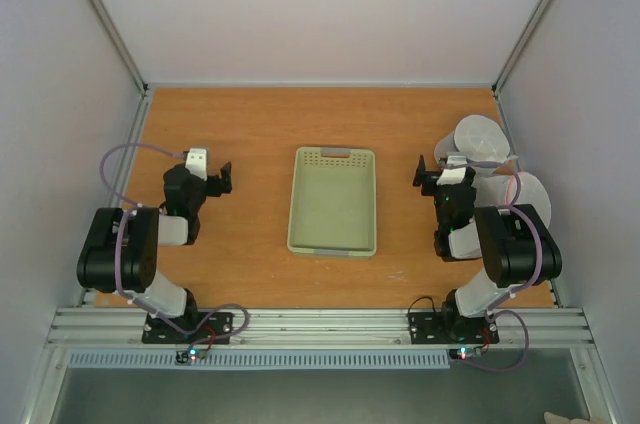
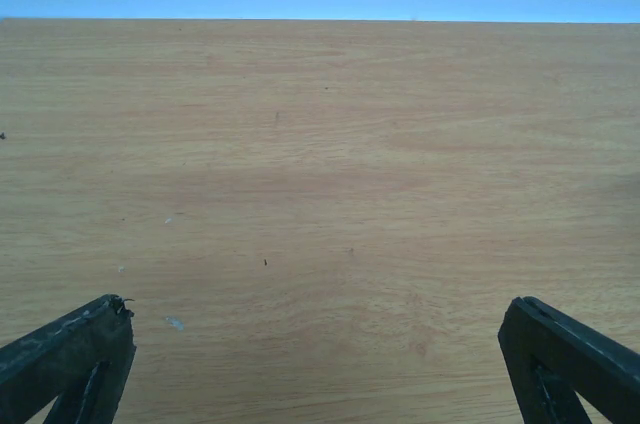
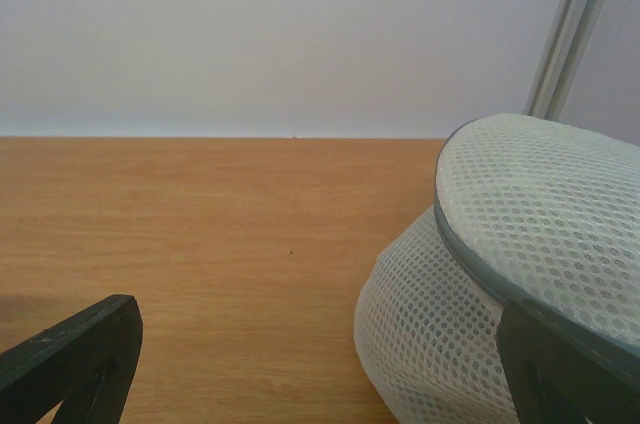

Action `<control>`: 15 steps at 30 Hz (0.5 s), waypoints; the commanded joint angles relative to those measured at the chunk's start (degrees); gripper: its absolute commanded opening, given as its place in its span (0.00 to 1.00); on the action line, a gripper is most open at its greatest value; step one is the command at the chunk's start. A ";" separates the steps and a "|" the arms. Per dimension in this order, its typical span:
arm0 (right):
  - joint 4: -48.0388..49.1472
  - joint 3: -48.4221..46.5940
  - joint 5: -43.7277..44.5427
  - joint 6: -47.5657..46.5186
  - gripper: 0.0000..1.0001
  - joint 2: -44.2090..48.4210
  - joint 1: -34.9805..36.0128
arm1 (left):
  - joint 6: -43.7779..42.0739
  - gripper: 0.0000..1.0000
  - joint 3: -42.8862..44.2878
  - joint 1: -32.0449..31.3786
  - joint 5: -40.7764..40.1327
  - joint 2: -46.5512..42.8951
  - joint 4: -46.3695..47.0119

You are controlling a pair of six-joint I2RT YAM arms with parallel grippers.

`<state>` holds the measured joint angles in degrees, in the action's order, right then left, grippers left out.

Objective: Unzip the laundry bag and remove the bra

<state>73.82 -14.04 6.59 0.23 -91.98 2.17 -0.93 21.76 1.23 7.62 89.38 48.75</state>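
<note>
The laundry bag (image 1: 480, 140) is a round white mesh pouch with a grey zip band, lying at the right edge of the table. In the right wrist view the laundry bag (image 3: 520, 254) fills the lower right, its grey band zipped shut. The bra is hidden. My right gripper (image 1: 428, 176) is open just left of the bag, and in its own view the right gripper (image 3: 318, 309) has bare wood between its fingers, with the right finger against the mesh. My left gripper (image 1: 218, 180) is open over bare table at the left; the left gripper (image 2: 320, 309) holds nothing.
A pale green plastic tray (image 1: 300, 206) sits in the middle of the table between the arms. A second round translucent bag with a pink rim (image 1: 524, 192) lies just behind the right arm, near the right wall. Walls close the table on three sides.
</note>
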 commanded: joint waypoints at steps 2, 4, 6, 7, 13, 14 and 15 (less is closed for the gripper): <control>2.29 -0.04 -0.18 -0.49 0.98 0.84 -0.33 | -1.27 0.99 0.36 0.00 0.30 0.37 5.23; 2.54 0.00 0.07 -0.58 0.99 1.00 -0.33 | -1.27 0.99 0.39 0.00 0.34 0.35 5.09; -0.51 -0.86 1.14 -0.33 0.98 2.62 -0.33 | -1.27 0.99 0.43 0.00 0.36 0.28 4.95; -3.56 -1.73 1.44 -0.36 0.98 4.46 -0.33 | -1.27 0.99 0.41 0.04 0.38 0.34 4.81; -25.81 -10.57 0.79 -0.57 0.98 18.35 -0.33 | -0.48 0.99 8.27 1.58 3.29 -3.54 -13.08; -31.78 -14.09 0.95 -0.51 0.99 20.88 -0.33 | -0.04 0.99 14.66 2.63 3.98 -3.75 -20.96; -37.20 -17.68 0.97 -0.50 0.99 22.05 -0.33 | 0.04 0.99 20.02 3.40 4.95 -3.52 -32.80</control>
<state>53.98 -21.78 6.92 0.19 -76.93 2.11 -0.84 26.48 2.24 9.80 88.12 39.59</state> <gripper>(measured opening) 0.985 0.994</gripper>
